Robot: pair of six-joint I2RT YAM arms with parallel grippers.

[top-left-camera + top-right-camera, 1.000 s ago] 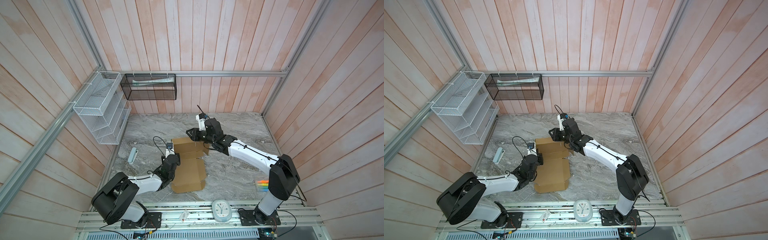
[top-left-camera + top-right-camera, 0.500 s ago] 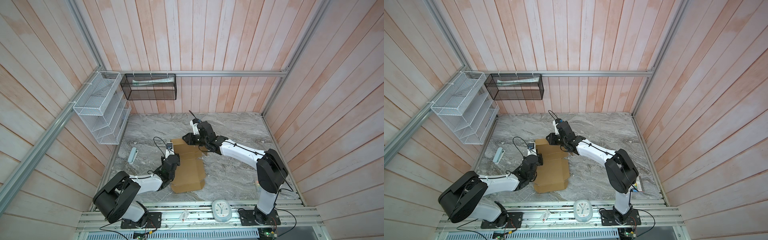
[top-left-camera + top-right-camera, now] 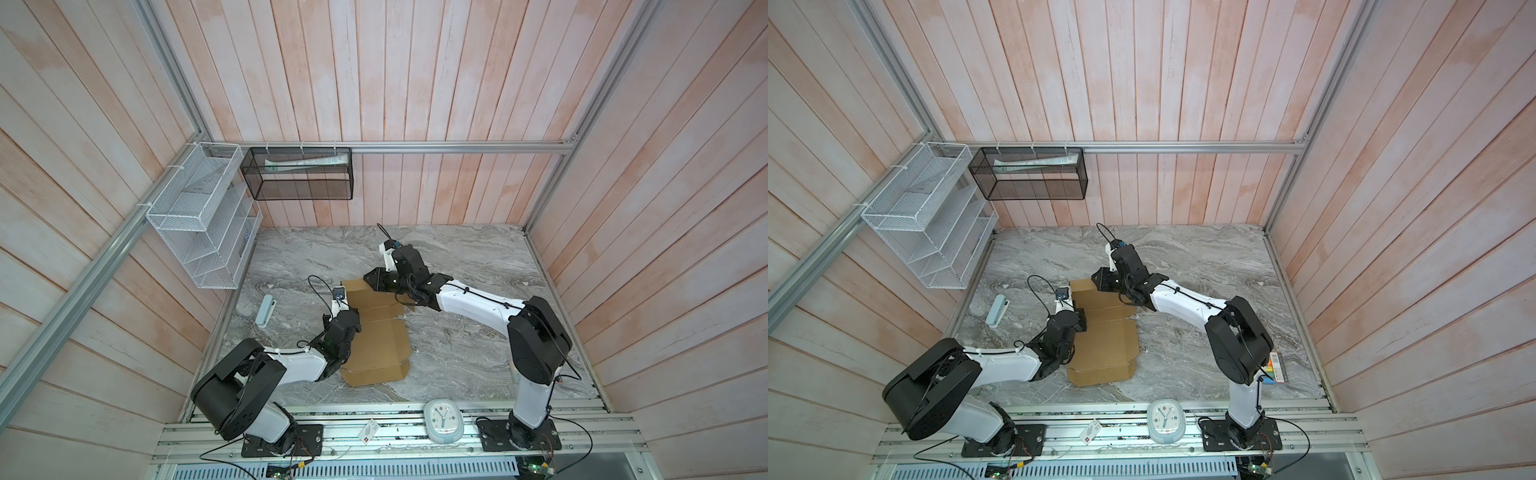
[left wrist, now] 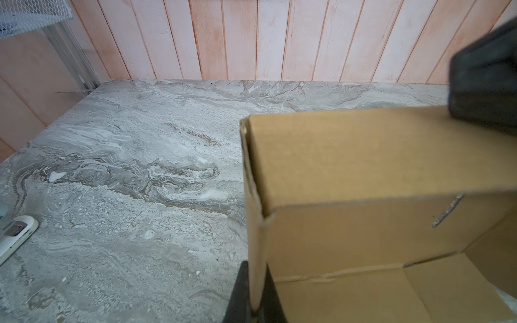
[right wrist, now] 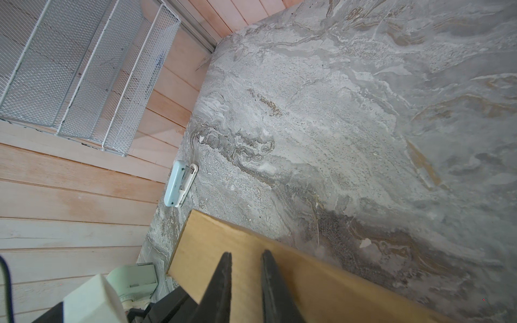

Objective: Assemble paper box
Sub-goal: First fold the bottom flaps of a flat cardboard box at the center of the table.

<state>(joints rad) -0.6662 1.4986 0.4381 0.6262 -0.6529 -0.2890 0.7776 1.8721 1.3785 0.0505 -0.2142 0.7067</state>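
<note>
Marble tabletop point(image 3: 457, 332) bears the paper box point(image 3: 380, 345), left pincer point(image 4: 256, 268) clenched on its wall, right pincer point(image 5: 246, 253) parted.

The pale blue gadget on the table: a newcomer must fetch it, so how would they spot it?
Find the white wire rack on the left wall. Below it, near that edge of the grey marble table, lies the pale blue gadget, apart from the brown paper box. It is slim and oblong, unlike the rounded clock of similar colour on the front rail.
</note>
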